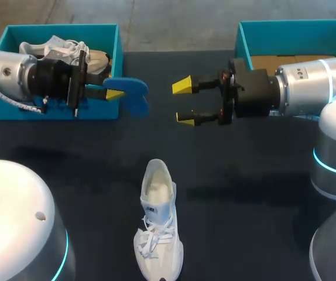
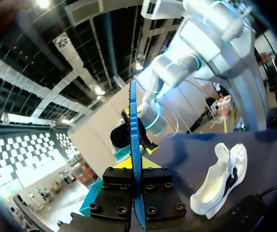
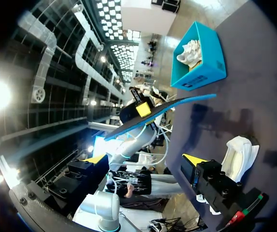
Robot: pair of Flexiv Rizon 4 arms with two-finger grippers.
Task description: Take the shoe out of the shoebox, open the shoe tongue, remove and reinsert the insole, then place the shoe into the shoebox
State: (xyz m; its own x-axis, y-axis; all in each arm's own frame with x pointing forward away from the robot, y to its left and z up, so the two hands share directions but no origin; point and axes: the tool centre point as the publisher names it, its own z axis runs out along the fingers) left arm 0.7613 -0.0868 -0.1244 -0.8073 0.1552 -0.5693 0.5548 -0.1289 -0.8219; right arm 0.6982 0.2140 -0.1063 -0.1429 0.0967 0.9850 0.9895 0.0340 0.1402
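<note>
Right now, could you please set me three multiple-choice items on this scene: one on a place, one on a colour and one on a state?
1. Where is the white shoe nearest the robot?
A) in a box
B) on the table
C) in a gripper

2. What colour is the insole?
A) blue
B) white
C) yellow

3. How is the right gripper?
A) shut on the insole
B) shut on the shoe
C) open and empty

Answers:
1 B: it lies on the dark table, apart from both grippers.
2 A: the flat blue piece sticks out of the left gripper, clamped between its fingers.
3 C: its yellow tips stand apart with nothing between them.
</note>
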